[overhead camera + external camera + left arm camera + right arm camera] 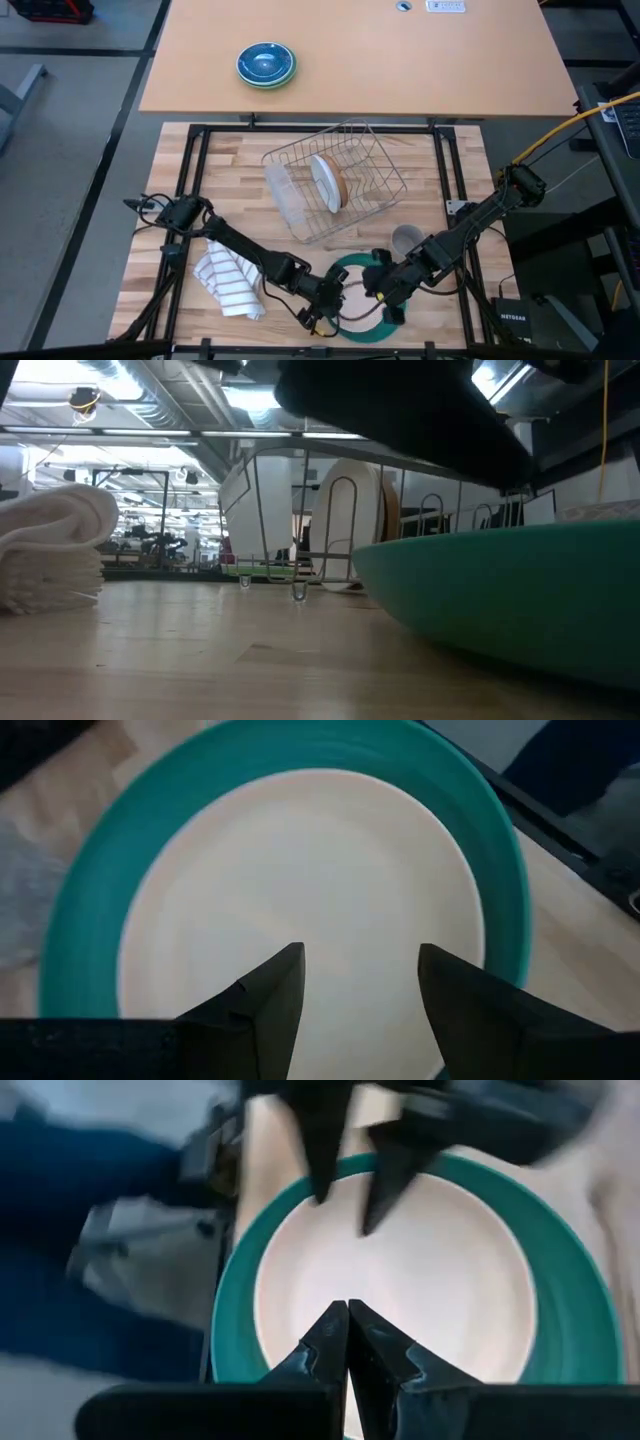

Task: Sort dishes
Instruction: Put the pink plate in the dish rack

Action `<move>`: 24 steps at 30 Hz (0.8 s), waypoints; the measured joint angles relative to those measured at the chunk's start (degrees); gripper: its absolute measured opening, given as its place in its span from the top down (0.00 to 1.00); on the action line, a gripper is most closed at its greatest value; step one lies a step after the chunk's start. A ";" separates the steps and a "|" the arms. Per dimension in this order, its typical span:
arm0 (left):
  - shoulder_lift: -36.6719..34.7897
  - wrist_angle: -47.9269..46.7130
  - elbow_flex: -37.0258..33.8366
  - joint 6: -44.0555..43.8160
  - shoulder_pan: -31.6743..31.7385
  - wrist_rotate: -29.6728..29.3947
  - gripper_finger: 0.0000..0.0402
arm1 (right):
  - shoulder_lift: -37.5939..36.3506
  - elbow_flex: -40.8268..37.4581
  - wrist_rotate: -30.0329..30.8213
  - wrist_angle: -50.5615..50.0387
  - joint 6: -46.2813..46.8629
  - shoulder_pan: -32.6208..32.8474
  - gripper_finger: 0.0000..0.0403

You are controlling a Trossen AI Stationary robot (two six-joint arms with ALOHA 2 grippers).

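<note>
Butcher-block wood forms the table (240,190), framed by black rails, and a larger tan table (400,60) is seen beyond it, carrying stacked blue bowls (265,64). Behind, in the low view, a bright hall with ceiling ducts is seen.

A wire rack (335,182) stands near the middle of the table. Two plates are held upright in it, side by side: the white plate (325,183) and the tan plate (343,187) just behind it. In the low view both are seen on edge inside the rack wires.

The green plate (372,331) lies at the near edge of the table, flat, with a pale inner face and a teal rim. It fills the right foreground of the low view.

A striped cloth (231,279) lies crumpled to the left of the green plate, under the left arm. A grey mug (406,239) stands between the rack and the green plate, beside the right arm.

Both arms are reached in over the green plate. The left claw (360,975) is held above the plate's pale centre with its fingers apart and nothing between them. The right claw (348,1330) is held over the plate from the opposite side, its fingers pressed together and empty. In the right wrist view the left claw's two spread tips are seen across the plate.
</note>
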 joint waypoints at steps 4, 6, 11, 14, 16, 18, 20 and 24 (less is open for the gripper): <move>0.00 -0.42 0.12 0.00 0.32 -0.95 0.54 | 0.17 0.00 0.82 -1.64 6.93 -0.03 0.96; 0.00 -1.56 0.12 0.51 0.40 -0.96 0.54 | 0.17 0.00 0.75 -2.60 7.04 -0.01 0.96; 0.00 -4.98 0.06 1.56 0.19 -0.94 0.54 | 0.49 0.04 0.28 -7.62 9.23 -0.01 0.96; 0.00 -5.72 0.06 0.87 0.15 -0.94 0.54 | 1.27 0.02 0.07 -13.00 12.89 0.01 0.96; 0.00 -5.77 0.06 0.78 0.17 -0.95 0.54 | 2.10 0.02 0.56 -15.85 14.29 -0.01 0.96; 0.00 -5.41 0.06 0.90 0.19 -0.96 0.54 | 3.10 0.02 1.04 -16.92 14.60 -0.03 0.96; 0.00 -5.34 0.06 1.04 0.19 -0.98 0.54 | 4.17 0.02 1.50 -16.76 14.64 -0.18 0.96; 0.00 -5.40 0.04 0.99 0.15 -0.96 0.54 | 6.91 0.02 1.89 -16.79 14.64 -0.42 0.96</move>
